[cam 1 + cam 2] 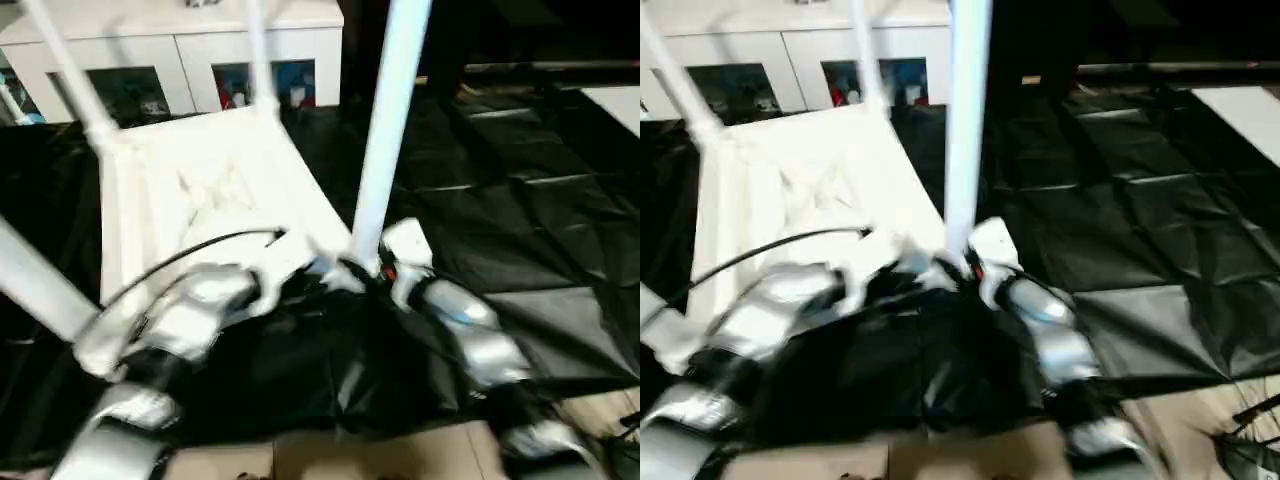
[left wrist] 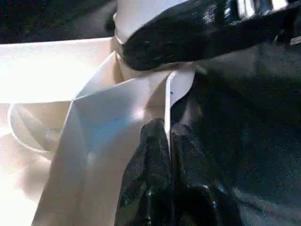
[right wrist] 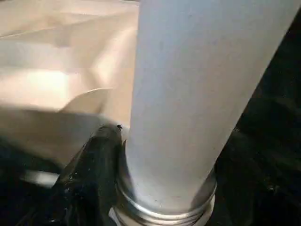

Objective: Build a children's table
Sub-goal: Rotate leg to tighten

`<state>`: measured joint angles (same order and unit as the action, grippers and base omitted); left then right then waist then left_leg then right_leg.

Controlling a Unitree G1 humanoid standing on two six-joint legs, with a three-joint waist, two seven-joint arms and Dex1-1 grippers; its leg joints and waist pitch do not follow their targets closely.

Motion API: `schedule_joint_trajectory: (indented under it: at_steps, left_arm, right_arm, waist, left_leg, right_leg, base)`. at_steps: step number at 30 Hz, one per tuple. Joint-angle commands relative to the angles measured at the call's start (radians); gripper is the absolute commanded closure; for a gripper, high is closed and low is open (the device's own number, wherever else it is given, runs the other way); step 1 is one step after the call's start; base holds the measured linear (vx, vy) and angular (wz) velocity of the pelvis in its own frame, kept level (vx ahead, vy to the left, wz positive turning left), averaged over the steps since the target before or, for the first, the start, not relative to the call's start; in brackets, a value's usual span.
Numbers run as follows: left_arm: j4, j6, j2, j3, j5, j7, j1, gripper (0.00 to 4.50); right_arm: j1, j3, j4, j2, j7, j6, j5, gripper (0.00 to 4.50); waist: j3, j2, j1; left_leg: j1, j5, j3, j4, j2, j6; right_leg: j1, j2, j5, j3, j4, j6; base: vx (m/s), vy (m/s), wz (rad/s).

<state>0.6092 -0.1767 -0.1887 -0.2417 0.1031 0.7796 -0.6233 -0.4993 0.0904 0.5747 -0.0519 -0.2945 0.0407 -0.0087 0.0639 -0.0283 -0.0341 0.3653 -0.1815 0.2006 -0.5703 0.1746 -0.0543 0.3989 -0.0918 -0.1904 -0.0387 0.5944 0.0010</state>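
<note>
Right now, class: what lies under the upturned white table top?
A black cloth lies under and around the table top, which is upside down with legs rising from it. What is beneath the cloth is covered and cannot be seen.

Head views smear with motion blur; glare bleaches the tabletop (image 2: 42, 70); wrist views soft.

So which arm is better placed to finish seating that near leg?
Right, probably: the right gripper is at the base of the near leg, by its socket. The left gripper pinches the tabletop's rim, steadying it.
</note>
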Motion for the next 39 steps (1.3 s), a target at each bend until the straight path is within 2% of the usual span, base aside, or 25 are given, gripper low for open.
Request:
schedule_joint_trajectory:
  at_steps: [1,3,5,8,11,12,13,17,18,20,21,23,26,28,30,35,39]
  left_arm:
    - [0.106,-0.047,0.058,0.009,0.007,-0.134,-0.004,4.50]
    - [0.169,-0.036,0.105,0.023,0.018,-0.228,-0.042,4.50]
    - [0.187,-0.023,0.119,0.022,0.026,-0.252,-0.053,4.50]
    - [0.195,-0.017,0.128,0.022,0.025,-0.248,-0.058,4.50]
    - [0.200,-0.010,0.130,0.020,0.025,-0.236,-0.062,4.50]
    - [0.194,0.014,0.123,0.019,0.024,-0.223,-0.058,4.50]
    - [0.192,0.013,0.120,0.019,0.022,-0.218,-0.055,4.50]
    - [0.199,0.027,0.109,0.017,0.023,-0.202,-0.052,4.50]
    - [0.193,0.032,0.096,0.015,0.022,-0.180,-0.043,4.50]
    - [0.189,0.036,0.090,0.013,0.022,-0.169,-0.037,4.50]
    - [0.160,0.058,0.068,0.007,0.014,-0.124,-0.016,4.50]
    - [0.138,0.068,0.054,0.006,0.007,-0.094,-0.002,4.50]
    - [0.079,0.089,0.020,0.001,-0.020,-0.012,0.033,4.50]
    - [0.059,0.107,0.005,-0.004,-0.031,0.025,0.047,4.50]
    - [0.009,0.120,-0.026,-0.006,-0.062,0.101,0.081,4.50]
    - [-0.056,0.123,-0.063,0.002,-0.097,0.180,0.116,4.50]
    - [-0.083,0.118,-0.077,-0.001,-0.114,0.225,0.130,4.50]
  right_arm:
    - [0.002,-0.044,0.093,0.051,0.134,0.085,0.015,1.94]
    - [-0.020,-0.061,0.130,0.106,0.201,0.087,0.029,1.94]
    - [-0.030,-0.055,0.143,0.132,0.212,0.088,0.029,1.95]
    - [-0.037,-0.046,0.148,0.146,0.214,0.083,0.018,1.95]
    - [-0.045,-0.046,0.149,0.156,0.194,0.075,0.025,1.95]
    - [-0.051,-0.062,0.151,0.154,0.196,0.076,0.038,1.95]
    - [-0.052,-0.065,0.149,0.152,0.177,0.080,0.049,1.65]
    - [-0.056,-0.077,0.147,0.149,0.160,0.071,0.054,1.30]
    - [-0.055,-0.067,0.139,0.138,0.141,0.056,0.046,1.30]
    - [-0.055,-0.061,0.135,0.131,0.133,0.047,0.041,1.25]
    - [-0.042,-0.030,0.091,0.101,0.070,0.029,0.031,0.96]
    - [-0.025,-0.009,0.049,0.078,0.012,0.022,0.031,0.89]
    - [0.021,0.026,-0.045,0.008,-0.108,-0.006,0.033,0.89]
    - [0.034,0.039,-0.070,-0.024,-0.150,-0.020,0.029,0.89]
    - [0.055,0.061,-0.105,-0.095,-0.259,-0.040,0.031,0.89]
    - [0.071,0.072,-0.131,-0.182,-0.407,-0.046,0.056,0.89]
    - [0.077,0.077,-0.150,-0.209,-0.476,-0.032,0.085,0.89]
  waist:
    - [-0.045,0.001,-0.003]
    - [-0.045,0.004,-0.004]
    - [-0.047,0.006,-0.005]
    - [-0.048,0.007,-0.009]
    - [-0.046,0.007,-0.010]
    - [-0.046,0.007,-0.009]
    - [-0.046,0.007,-0.008]
    - [-0.044,0.007,-0.008]
    - [-0.044,0.004,-0.006]
    - [-0.044,0.006,-0.004]
    - [-0.044,0.003,-0.005]
    - [-0.044,0.009,-0.005]
    - [-0.049,0.010,-0.009]
    - [-0.050,0.009,-0.012]
    - [-0.051,0.010,-0.015]
    - [-0.052,0.005,-0.019]
    - [-0.050,0.004,-0.022]
  left_leg:
    - [-0.014,-0.304,-0.027,0.078,0.046,0.012]
    - [-0.015,-0.310,-0.027,0.078,0.045,0.013]
    - [-0.012,-0.302,-0.028,0.078,0.045,0.020]
    - [-0.007,-0.283,-0.028,0.078,0.045,0.040]
    - [-0.006,-0.293,-0.029,0.080,0.045,0.046]
    - [-0.007,-0.309,-0.029,0.081,0.045,0.043]
    - [-0.007,-0.319,-0.030,0.082,0.046,0.040]
    - [-0.006,-0.338,-0.032,0.086,0.047,0.037]
    - [-0.003,-0.342,-0.034,0.088,0.047,0.034]
    - [-0.004,-0.346,-0.033,0.087,0.047,0.030]
    - [-0.004,-0.342,-0.034,0.088,0.047,0.031]
    - [0.001,-0.329,-0.032,0.087,0.048,0.044]
    - [0.003,-0.265,-0.028,0.081,0.049,0.067]
    - [0.006,-0.205,-0.025,0.074,0.048,0.098]
    - [0.009,-0.174,-0.024,0.070,0.049,0.116]
    - [0.004,-0.156,-0.020,0.065,0.052,0.144]
    - [0.002,-0.172,-0.020,0.067,0.054,0.140]
  right_leg:
    - [-0.027,-0.050,-0.301,0.038,-0.084,-0.203]
    - [-0.026,-0.049,-0.287,0.038,-0.086,-0.199]
    - [-0.029,-0.050,-0.272,0.037,-0.086,-0.196]
    - [-0.032,-0.052,-0.251,0.036,-0.084,-0.191]
    - [-0.031,-0.052,-0.276,0.035,-0.087,-0.181]
    - [-0.029,-0.053,-0.305,0.035,-0.091,-0.175]
    - [-0.028,-0.053,-0.326,0.035,-0.092,-0.169]
    - [-0.026,-0.053,-0.341,0.036,-0.094,-0.160]
    - [-0.028,-0.054,-0.353,0.035,-0.094,-0.157]
    - [-0.025,-0.055,-0.361,0.036,-0.097,-0.155]
    - [-0.026,-0.056,-0.359,0.036,-0.097,-0.156]
    - [-0.030,-0.055,-0.344,0.036,-0.096,-0.152]
    - [-0.033,-0.057,-0.279,0.038,-0.090,-0.170]
    - [-0.036,-0.056,-0.198,0.036,-0.082,-0.194]
    - [-0.040,-0.055,-0.158,0.033,-0.075,-0.212]
    - [-0.038,-0.051,-0.111,0.033,-0.068,-0.250]
    - [-0.036,-0.050,-0.126,0.033,-0.068,-0.254]
  base:
    - [0.000,0.000,0.00]
    - [0.000,0.000,0.00]
    - [0.000,0.000,0.00]
    - [0.000,0.000,0.00]
    - [0.000,0.000,0.00]
    - [0.000,0.000,0.00]
    - [0.000,0.000,0.00]
    - [0.000,0.000,0.00]
    - [0.000,0.000,0.00]
    - [0.000,0.000,0.00]
    - [0.000,0.000,0.00]
    - [0.000,0.000,0.00]
    - [0.000,0.000,0.00]
    - [0.000,0.000,0.00]
    - [0.000,0.000,0.00]
    - [0.000,0.000,0.00]
    - [0.000,0.000,0.00]
